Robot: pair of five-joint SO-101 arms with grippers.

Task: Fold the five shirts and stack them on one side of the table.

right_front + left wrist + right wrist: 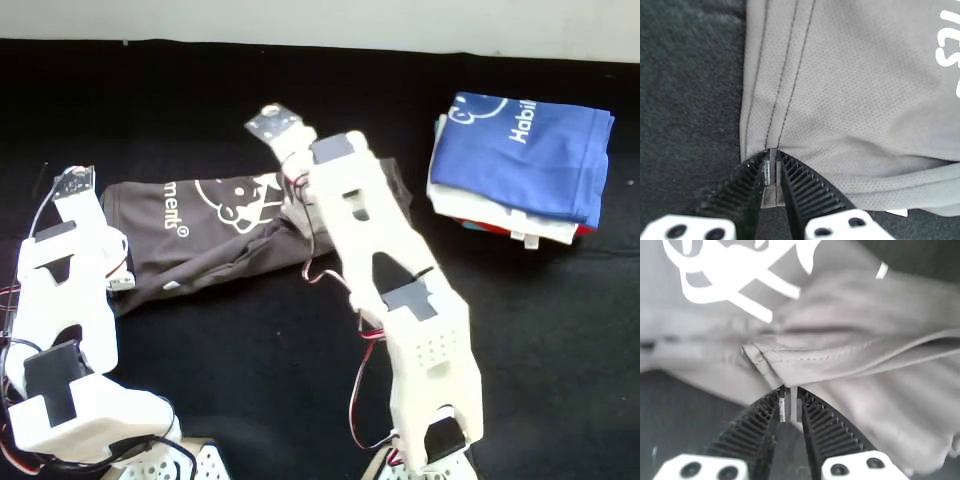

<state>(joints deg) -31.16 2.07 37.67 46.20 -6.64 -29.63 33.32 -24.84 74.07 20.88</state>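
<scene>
Now left fingers [805, 190] clamp grey shirt [200, 230] hem, right fingers [820, 425] clamp fold near other end; long axis spans between arms, folded stack [520, 150] beyond right arm.

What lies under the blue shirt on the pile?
Under the blue shirt a folded white shirt shows, and below it a red edge. The blue shirt covers the rest, so the layers cannot be counted.

The left arm [60, 300] and right arm [400, 290] are white and blocky, with black motors [55, 375], thin red cables [362, 345] and black bumpy fingers [805, 190].
</scene>
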